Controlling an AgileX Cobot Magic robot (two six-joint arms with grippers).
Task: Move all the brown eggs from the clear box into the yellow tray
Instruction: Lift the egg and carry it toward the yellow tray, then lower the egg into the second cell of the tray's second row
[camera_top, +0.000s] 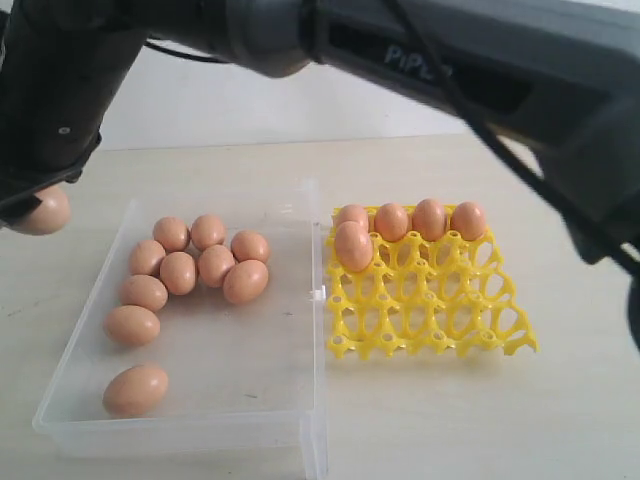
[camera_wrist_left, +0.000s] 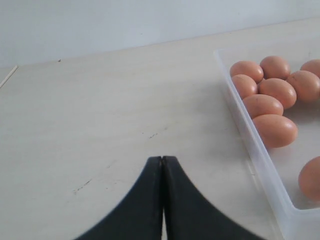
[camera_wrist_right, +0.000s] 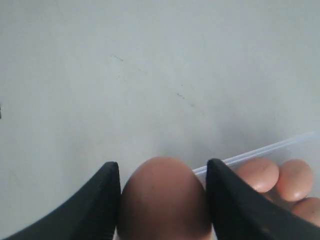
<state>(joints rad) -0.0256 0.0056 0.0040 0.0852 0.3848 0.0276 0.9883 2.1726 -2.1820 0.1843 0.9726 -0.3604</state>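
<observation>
Presently box (camera_top: 255, 365) holds ten eggs (camera_top: 215, 265), tray (camera_top: 440, 322) five.

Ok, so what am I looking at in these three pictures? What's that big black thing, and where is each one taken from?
That black thing is an arm of a robot that has two, each ending in a two-fingered hand. One picture watches the table from outside; the other two come from small cameras on each wrist. On the table sit a clear box holding ten brown eggs and a yellow tray holding five more. The right hand grips one egg; the left hand is shut and empty.
</observation>
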